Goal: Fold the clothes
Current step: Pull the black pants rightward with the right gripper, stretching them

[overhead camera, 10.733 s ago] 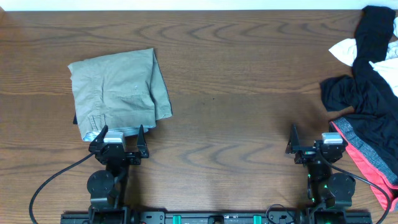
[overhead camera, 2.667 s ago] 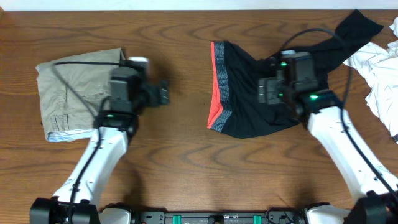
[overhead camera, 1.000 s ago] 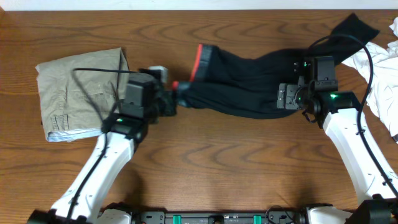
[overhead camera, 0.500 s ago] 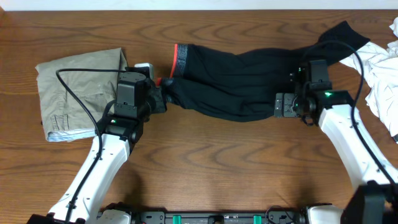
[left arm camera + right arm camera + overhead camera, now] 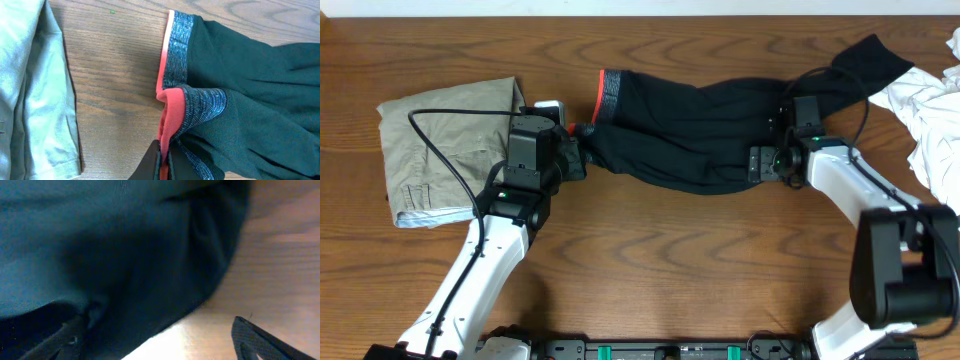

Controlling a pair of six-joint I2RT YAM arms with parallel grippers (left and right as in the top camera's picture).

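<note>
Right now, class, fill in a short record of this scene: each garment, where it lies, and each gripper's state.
Leggings: black, stretched across the table's middle, waistband to the left
Khaki trousers: folded, far left
White garment: crumpled, far right
Left gripper: shut on the leggings' coral waistband edge
Right gripper: open, at the leggings' lower edge

The leggings (image 5: 690, 135) are black, their waistband (image 5: 180, 50) mottled grey, edged coral-red. The trousers (image 5: 440, 140) are khaki-tan, another garment (image 5: 925, 115) white — the table (image 5: 670, 260) brown wood-grain.
</note>
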